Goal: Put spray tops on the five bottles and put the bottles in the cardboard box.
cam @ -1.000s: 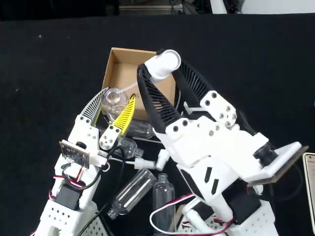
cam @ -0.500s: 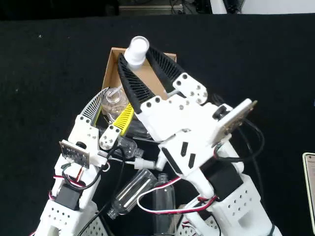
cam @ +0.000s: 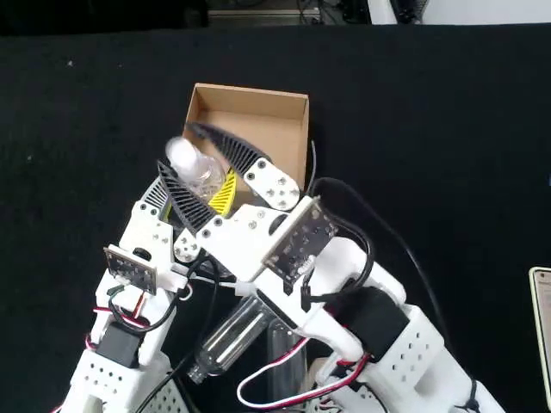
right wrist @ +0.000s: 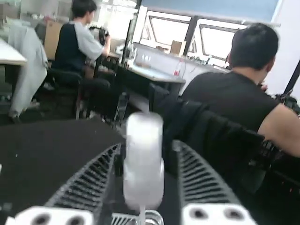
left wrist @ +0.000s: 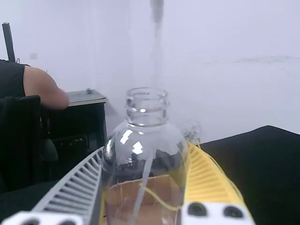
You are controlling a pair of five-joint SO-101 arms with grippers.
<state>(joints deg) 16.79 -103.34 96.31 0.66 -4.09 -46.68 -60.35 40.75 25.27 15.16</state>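
My left gripper (cam: 204, 174), with one grey and one yellow finger, is shut on a clear bottle (cam: 205, 178) held upright just in front of the cardboard box (cam: 250, 112). In the left wrist view the bottle (left wrist: 145, 154) stands with its mouth uncapped between my left gripper's (left wrist: 147, 147) fingers, and a thin blurred tube (left wrist: 156, 28) hangs down onto the mouth. My right gripper (cam: 179, 148), black-fingered, is opening around a white spray top (cam: 183, 157) directly over that bottle. In the right wrist view the spray top (right wrist: 143, 164) sits in my right gripper (right wrist: 145, 145), with the bottle mouth (right wrist: 150, 218) below it.
Loose clear bottles (cam: 231, 331) lie on the black table (cam: 448, 155) between the two arm bases, among red and white cables. A flat white object (cam: 541, 310) lies at the right edge. The box is open at the top.
The right arm has swung left and down with the spray top, from over the box to above the bottle in the left gripper. The left arm has kept still.
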